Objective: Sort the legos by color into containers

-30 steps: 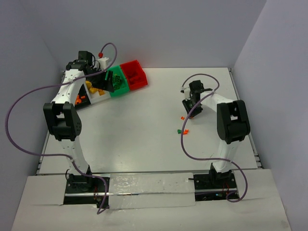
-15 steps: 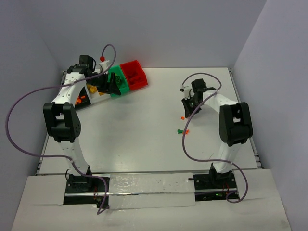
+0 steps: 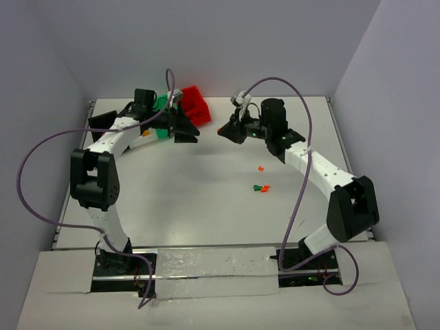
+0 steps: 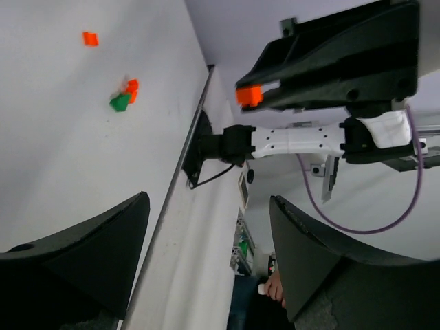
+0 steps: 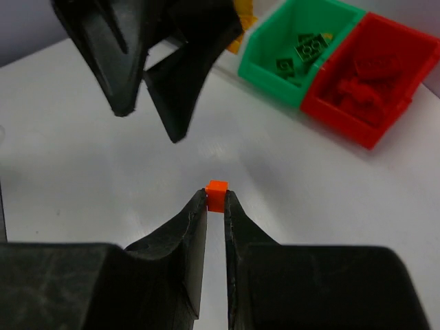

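Observation:
My right gripper point(image 5: 216, 199) is shut on a tiny orange lego point(image 5: 216, 194), held above the table. In the top view it point(image 3: 222, 130) hangs right of the red bin point(image 3: 195, 103). My left gripper point(image 3: 185, 133) is open and empty, in front of the red bin and facing the right gripper. The left wrist view shows its jaws point(image 4: 210, 234) wide apart and the held orange lego point(image 4: 249, 95) beyond. The green bin point(image 5: 299, 48) holds green legos and the red bin point(image 5: 368, 82) red ones. The black and white bins are mostly hidden behind the left arm.
Loose legos lie on the table right of centre: one orange piece point(image 3: 260, 168) and a small green and orange cluster point(image 3: 260, 187), also in the left wrist view point(image 4: 124, 97). A purple cable loops over each arm. Walls close the back and sides.
My right arm has swung left from the loose legos to the middle back, carrying the orange lego. My left gripper has moved right from over the bins to in front of the red bin.

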Motion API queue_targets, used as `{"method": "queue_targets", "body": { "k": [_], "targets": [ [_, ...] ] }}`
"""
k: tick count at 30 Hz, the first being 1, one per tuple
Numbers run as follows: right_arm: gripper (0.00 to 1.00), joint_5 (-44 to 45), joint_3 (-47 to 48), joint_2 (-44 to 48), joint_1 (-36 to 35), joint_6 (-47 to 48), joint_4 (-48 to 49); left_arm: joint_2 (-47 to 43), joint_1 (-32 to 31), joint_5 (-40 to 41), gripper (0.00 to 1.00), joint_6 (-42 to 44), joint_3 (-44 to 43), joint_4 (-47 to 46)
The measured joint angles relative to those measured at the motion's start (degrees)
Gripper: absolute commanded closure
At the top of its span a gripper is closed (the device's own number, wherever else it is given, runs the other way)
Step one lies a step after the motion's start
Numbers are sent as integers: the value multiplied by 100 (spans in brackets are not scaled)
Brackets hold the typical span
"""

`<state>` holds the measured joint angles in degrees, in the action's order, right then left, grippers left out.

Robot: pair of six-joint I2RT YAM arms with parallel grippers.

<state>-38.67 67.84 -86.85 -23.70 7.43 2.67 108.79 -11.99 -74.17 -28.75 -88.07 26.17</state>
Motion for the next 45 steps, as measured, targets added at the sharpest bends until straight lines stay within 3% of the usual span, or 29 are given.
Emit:
{"method": "queue_targets", "body": {
  "k": [2,4,6,10,13,22,45],
  "targets": [
    [100,-75,-177,6,-96,-177,489,-162,-19,-109,20,-879,318,-1061],
    [100,-83,-241,-55,-165,-389,830,-436,17,-88,21,-2278,1008,-3161],
    [100,-81,-262,-93,-210,-575,1101,-527,52,-83,22,-3363,1305,-4496],
    [100,-79,-269,-99,-296,-807,1524,-533,67,1,26,-4616,1350,-6124],
    [100,-77,-269,-99,-355,-935,1680,-513,33,33,30,-5098,1348,-6699],
    [100,12,-271,-99,-480,-1081,1866,-257,-101,66,32,-5633,1319,-7054],
    [100,340,-264,-111,-600,-902,2005,-87,-307,-25,44,-5454,1101,-6479]
  ]
}}
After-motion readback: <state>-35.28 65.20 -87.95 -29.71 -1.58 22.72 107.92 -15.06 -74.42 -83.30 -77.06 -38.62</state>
